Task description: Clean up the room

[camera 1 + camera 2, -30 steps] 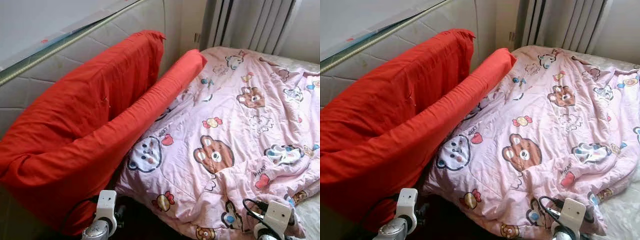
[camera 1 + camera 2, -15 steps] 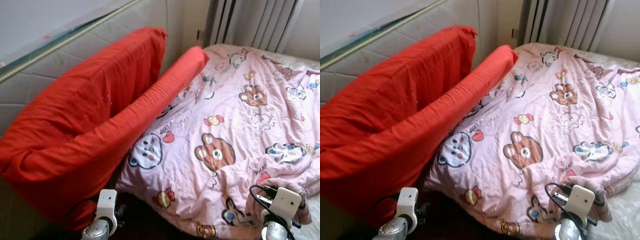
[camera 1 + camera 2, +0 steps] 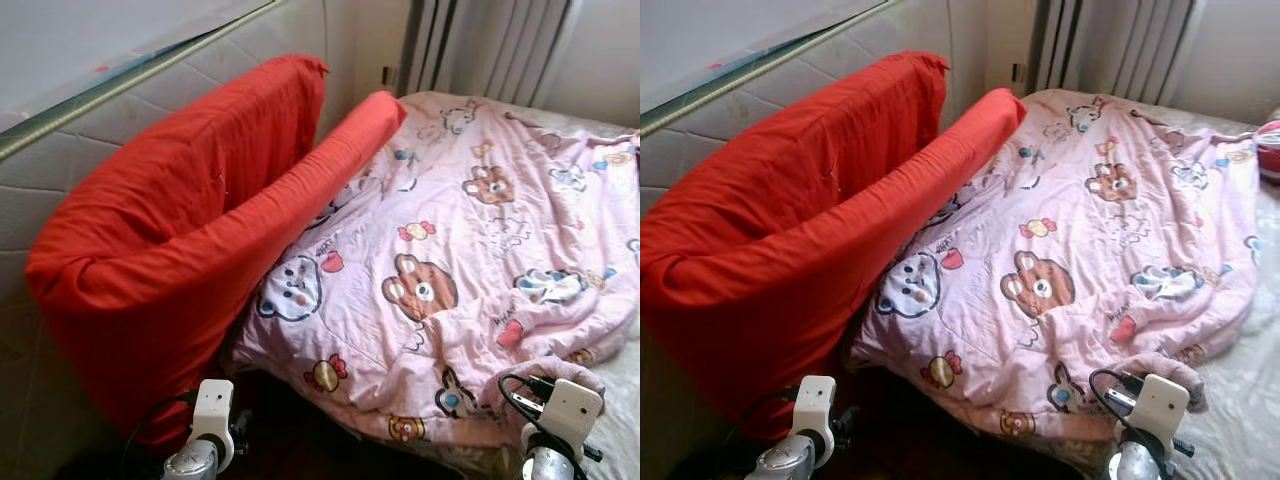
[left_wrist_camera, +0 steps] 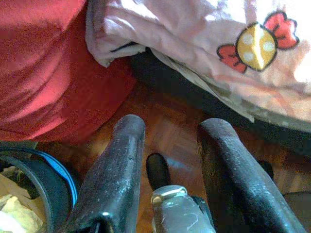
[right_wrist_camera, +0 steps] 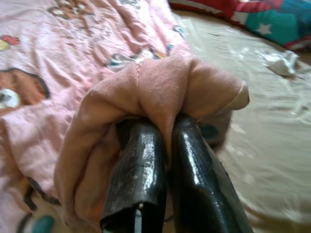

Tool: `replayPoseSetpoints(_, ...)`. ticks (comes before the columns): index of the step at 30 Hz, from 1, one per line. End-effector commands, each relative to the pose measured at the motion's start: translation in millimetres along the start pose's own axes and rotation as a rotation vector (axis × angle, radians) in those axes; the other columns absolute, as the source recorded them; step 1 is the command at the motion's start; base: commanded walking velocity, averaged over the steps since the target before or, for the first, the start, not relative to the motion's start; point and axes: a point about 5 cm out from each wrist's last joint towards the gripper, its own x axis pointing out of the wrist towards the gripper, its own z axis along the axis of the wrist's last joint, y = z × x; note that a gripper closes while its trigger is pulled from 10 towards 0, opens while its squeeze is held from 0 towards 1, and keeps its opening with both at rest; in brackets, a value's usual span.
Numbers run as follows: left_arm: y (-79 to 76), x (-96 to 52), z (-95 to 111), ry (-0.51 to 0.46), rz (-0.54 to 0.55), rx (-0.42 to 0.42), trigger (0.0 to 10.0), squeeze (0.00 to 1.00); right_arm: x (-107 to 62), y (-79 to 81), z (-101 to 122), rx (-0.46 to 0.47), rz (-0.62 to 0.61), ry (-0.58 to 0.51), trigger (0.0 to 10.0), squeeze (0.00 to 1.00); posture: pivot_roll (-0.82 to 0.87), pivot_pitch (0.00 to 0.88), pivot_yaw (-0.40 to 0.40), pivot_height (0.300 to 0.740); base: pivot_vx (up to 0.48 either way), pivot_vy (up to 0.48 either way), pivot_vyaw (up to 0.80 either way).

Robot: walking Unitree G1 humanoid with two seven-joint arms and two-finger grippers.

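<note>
Pink quilt (image 3: 450,270), printed with cartoon bears and candies, lies spread and rumpled over the bed, its near edge bunched and hanging toward the foot. Right gripper (image 5: 165,145): both black fingers pressed together on a fold of the quilt's edge; the pink fabric wraps over and around the fingertips in the right wrist view. Right arm low at the near right of the head views, its white wrist housing (image 3: 568,415) raised just under the bunched quilt corner (image 3: 555,370), black cable looped beside it. Left gripper (image 4: 167,141): fingers parted, nothing between them, pointed down at the wood floor (image 4: 170,126) just below the quilt's hanging edge and beside the red fabric. Left arm low at the near left, its wrist housing (image 3: 212,410) in front of the base of the red cushion (image 3: 170,260). That large red cushion stands tilted against the quilted headboard wall (image 3: 60,170); its folded-over other end lies along the quilt's left side, touching it. Bare cream mattress sheet (image 5: 262,116) beyond the gripped fold. A red and teal patterned item (image 5: 257,17) rests on the sheet, well apart from the gripper. Grey curtains (image 3: 480,50) hang behind the bed's far end. A blue-rimmed bin (image 4: 34,179) sits near the left gripper; contents unclear.
</note>
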Motion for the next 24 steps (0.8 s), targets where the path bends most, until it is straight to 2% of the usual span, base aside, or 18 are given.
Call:
replayPoseSetpoints(1, 4.7, -1.7, -4, 0.022, 0.019, 0.011, 10.0, 0.0, 2.9, -10.2, 3, -0.003, -0.04, -0.018, 10.0, 0.0, -0.07, 0.078, 0.05, 0.74, 0.0, 0.0, 0.0)
replayPoseSetpoints(5, 5.0, -1.7, -4, 0.025, 0.021, 0.012, 10.0, 0.0, 10.8, -19.2, 14, 0.003, -0.075, -0.058, 10.0, 0.0, -0.07, 0.08, 0.05, 0.74, 0.0, 0.0, 0.0)
replayPoseSetpoints(9, 4.8, -1.8, -5, 0.027, 0.018, 0.014, 10.0, 0.0, 16.5, -13.7, 30, 0.005, -0.006, -0.144, 10.0, 0.0, -0.07, 0.081, 0.051, 0.74, 0.0, 0.0, 0.0)
replayPoseSetpoints(13, 4.7, -1.8, -5, 0.029, 0.018, 0.016, 10.0, 0.0, 20.8, -8.6, 46, 0.059, 0.033, -0.211, 10.0, 0.0, -0.08, 0.087, 0.054, 0.74, 0.0, 0.0, 0.0)
replayPoseSetpoints(15, 4.2, -2.0, -6, 0.032, 0.016, 0.018, 10.0, 0.0, 20.4, 7.8, 66, 0.11, 0.148, -0.296, 10.0, 0.0, -0.08, 0.088, 0.055, 0.74, 0.0, 0.0, 0.0)
replayPoseSetpoints(20, 3.5, -2.2, -7, 0.035, 0.013, 0.02, 10.0, 0.0, 17.1, 19.2, 89, 0.218, 0.229, -0.385, 10.0, 0.0, -0.08, 0.089, 0.055, 0.74, 0.0, 0.0, 0.0)
replayPoseSetpoints(22, 3.5, -2.2, -7, 0.036, 0.013, 0.02, 10.0, 0.0, 13.8, 25.9, 105, 0.283, 0.301, -0.438, 10.0, 0.0, -0.08, 0.089, 0.055, 0.74, 0.0, 0.0, 0.0)
replayPoseSetpoints(24, 3.4, -2.2, -7, 0.037, 0.012, 0.021, 10.0, 0.0, 6.7, 33.7, 122, 0.388, 0.416, -0.471, 10.0, 0.0, -0.08, 0.09, 0.056, 0.74, 0.0, 0.0, 0.0)
